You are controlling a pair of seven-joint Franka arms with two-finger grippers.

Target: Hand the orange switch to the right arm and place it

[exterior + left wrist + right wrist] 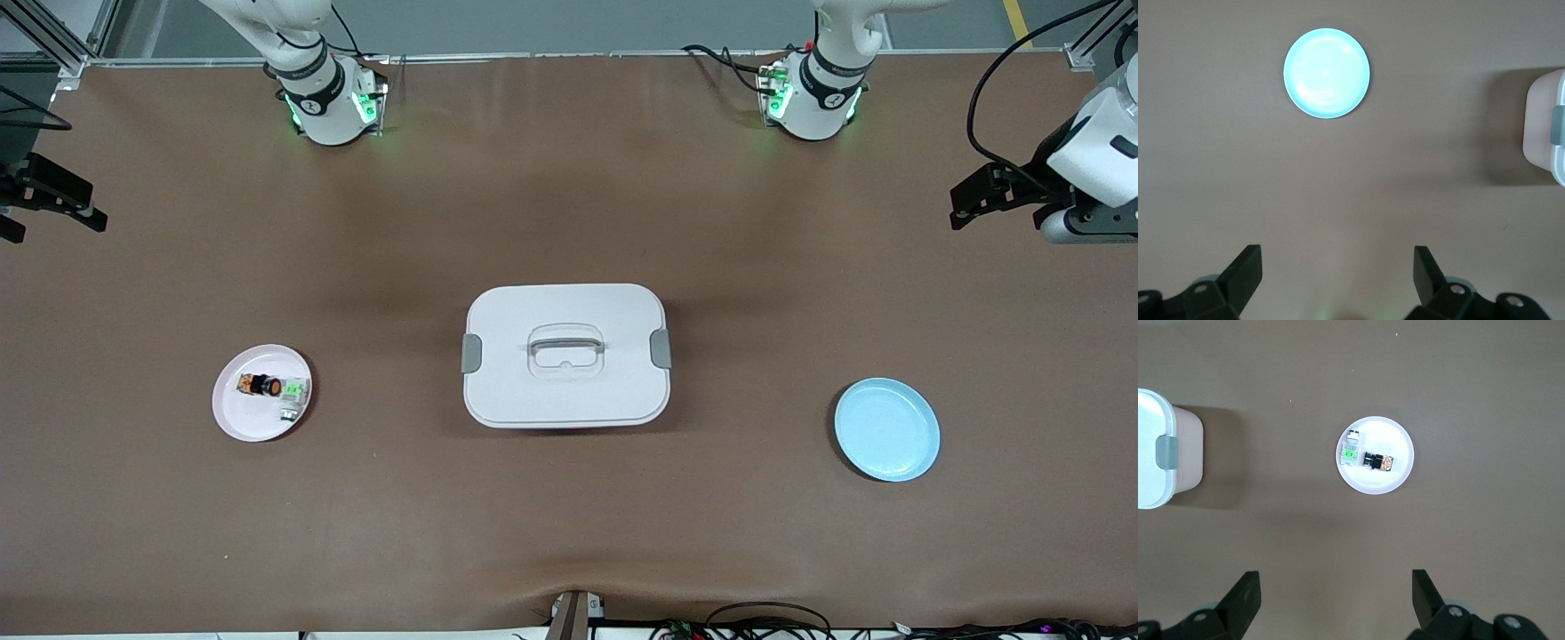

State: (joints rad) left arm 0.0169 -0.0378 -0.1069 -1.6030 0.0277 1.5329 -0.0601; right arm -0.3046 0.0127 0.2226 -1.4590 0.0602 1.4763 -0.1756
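Observation:
The orange switch [264, 386] lies on its side on a small pink-white plate [240, 413] toward the right arm's end of the table, beside a green-and-silver switch [294, 396]. In the right wrist view the orange switch [1379, 462] shows on the plate [1388, 440]. My right gripper [93, 210] hangs open and empty over the table at the right arm's end, apart from the plate; its own view shows it [1335, 581] with the jaws wide apart. My left gripper [956, 206] hangs open and empty over the left arm's end, and also shows in its own view [1337, 257].
A white lidded box [566, 356] with a handle and grey clips stands mid-table; it also shows in the left wrist view [1546, 127] and the right wrist view [1158, 450]. A light blue plate [886, 429] lies toward the left arm's end and shows in the left wrist view [1327, 73].

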